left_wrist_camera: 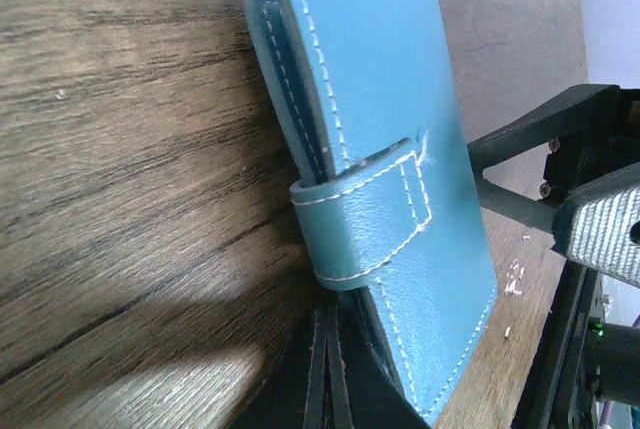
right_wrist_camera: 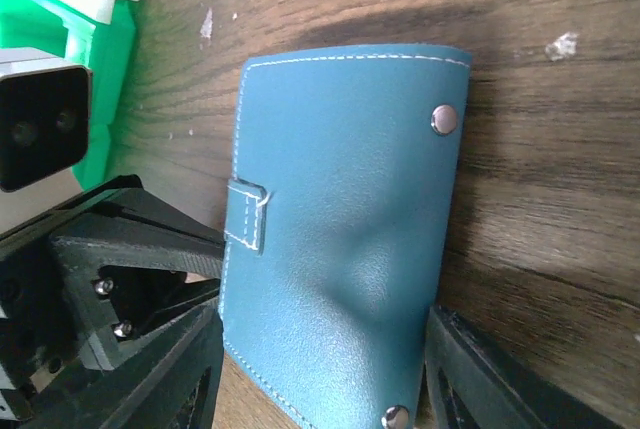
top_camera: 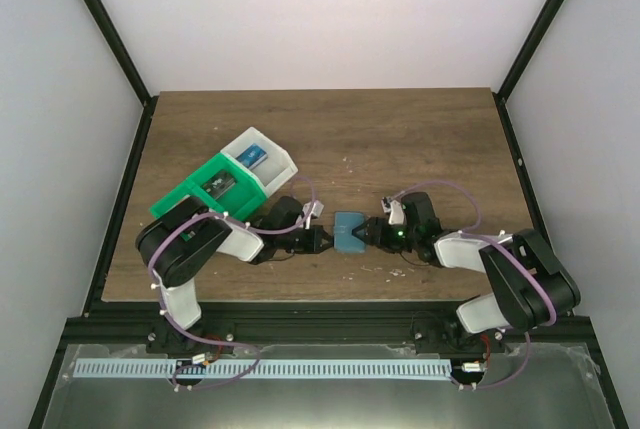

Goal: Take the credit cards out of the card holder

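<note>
The blue-teal card holder lies folded shut on the wood table between my two grippers. Its strap wraps over the edge that faces my left gripper. That gripper is shut, fingers pressed together with their tips right at the strap; I cannot tell whether the strap is pinched. My right gripper is open on the opposite side. Its fingers straddle the card holder at the end with the snap stud. The credit cards are hidden.
A green-and-white compartment tray stands behind the left arm, with a small blue item in its white bin. White crumbs speckle the table near the right arm. The table's front edge is close in front of both grippers.
</note>
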You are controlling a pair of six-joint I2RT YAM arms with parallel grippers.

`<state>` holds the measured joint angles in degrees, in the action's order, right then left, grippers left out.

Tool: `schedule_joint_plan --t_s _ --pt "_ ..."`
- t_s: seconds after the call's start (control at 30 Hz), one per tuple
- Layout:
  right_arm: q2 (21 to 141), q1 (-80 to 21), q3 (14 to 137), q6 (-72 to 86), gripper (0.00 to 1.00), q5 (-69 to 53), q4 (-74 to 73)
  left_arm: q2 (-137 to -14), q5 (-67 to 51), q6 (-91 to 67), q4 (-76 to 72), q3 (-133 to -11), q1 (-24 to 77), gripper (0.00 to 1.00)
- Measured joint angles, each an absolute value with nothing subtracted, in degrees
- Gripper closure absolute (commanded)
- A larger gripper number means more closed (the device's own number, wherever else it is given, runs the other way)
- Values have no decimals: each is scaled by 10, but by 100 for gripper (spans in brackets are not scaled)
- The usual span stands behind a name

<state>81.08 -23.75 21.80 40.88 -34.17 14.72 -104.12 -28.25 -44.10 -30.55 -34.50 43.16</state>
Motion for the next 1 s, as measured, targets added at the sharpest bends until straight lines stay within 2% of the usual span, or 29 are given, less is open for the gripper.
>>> schedule_joint_plan --t_s 0.47,0.7,1.0 --pt "763 -234 191 476 45 -390 248 -1046 -290 -437 -316 -344 430 100" --pt "761 -234 158 528 45 -436 338 -1046 -293 -439 -347 -325 430 100" --pt "768 -235 156 566 46 -469 383 -1041 -303 -471 -375 -307 461 100"
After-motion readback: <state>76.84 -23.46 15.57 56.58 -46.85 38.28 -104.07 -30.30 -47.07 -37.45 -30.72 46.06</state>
